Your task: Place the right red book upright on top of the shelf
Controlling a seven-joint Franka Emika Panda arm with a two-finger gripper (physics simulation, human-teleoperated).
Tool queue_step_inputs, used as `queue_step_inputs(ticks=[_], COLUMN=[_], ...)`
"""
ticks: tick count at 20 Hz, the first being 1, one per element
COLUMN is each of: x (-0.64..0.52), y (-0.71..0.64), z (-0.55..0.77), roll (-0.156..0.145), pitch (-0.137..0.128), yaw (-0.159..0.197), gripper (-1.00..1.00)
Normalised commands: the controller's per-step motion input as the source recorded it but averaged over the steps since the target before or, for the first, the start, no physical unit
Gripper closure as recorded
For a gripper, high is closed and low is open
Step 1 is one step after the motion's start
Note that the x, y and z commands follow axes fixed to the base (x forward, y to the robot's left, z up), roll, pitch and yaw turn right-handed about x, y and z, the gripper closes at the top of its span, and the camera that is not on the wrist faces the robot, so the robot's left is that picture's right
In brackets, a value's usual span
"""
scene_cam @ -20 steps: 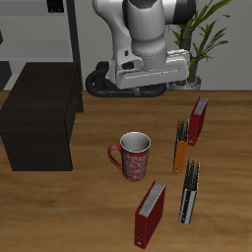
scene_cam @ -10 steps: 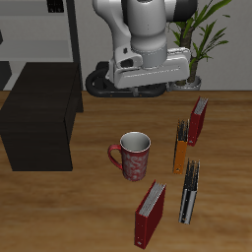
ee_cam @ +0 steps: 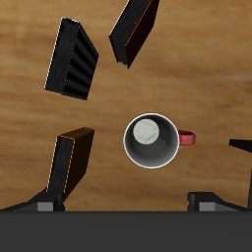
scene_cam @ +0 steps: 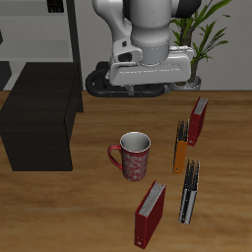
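The right red book [scene_cam: 151, 214] stands tilted near the table's front edge, in front of the mug; in the wrist view [ee_cam: 135, 28] its dark-red cover and dark page edges show. The shelf [scene_cam: 39, 113] is a low black box at the table's side, and a dark corner of it shows in the wrist view [ee_cam: 242, 145]. My gripper [scene_cam: 133, 91] hangs high over the table's middle, well above the mug and far from the book. In the wrist view the gripper [ee_cam: 123, 205] is open and empty, with its fingertips [ee_cam: 44, 204] wide apart.
A patterned red mug [scene_cam: 134, 155] stands mid-table, directly under the gripper [ee_cam: 151, 141]. An orange book [scene_cam: 181, 146], a dark book [scene_cam: 188, 192] and the second red book [scene_cam: 199, 120] stand beside it. A grey metal rack [scene_cam: 39, 30] and a potted plant [scene_cam: 202, 34] stand at the back.
The arm has shifted only very slightly. Nothing on the table has moved.
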Motion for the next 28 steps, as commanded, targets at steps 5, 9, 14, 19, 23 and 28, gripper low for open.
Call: queue_step_inputs(ticks=[5, 9, 14, 19, 23, 28], x=[0.41, 0.43, 0.36, 0.38, 0.30, 0.33], y=[-0.15, -0.05, -0.08, 0.06, 0.19, 0.08], z=[0.03, -0.07, -0.05, -0.09, -0.14, -0.17], roll=[-0.044, 0.011, -0.018, 0.014, 0.018, 0.004], pitch=[-0.008, -0.013, -0.029, -0.040, -0.027, -0.021], yaw=[-0.031, -0.019, -0.009, -0.031, -0.011, -0.017], gripper=[-1.00, -1.00, -1.00, -1.00, -1.00, -1.00])
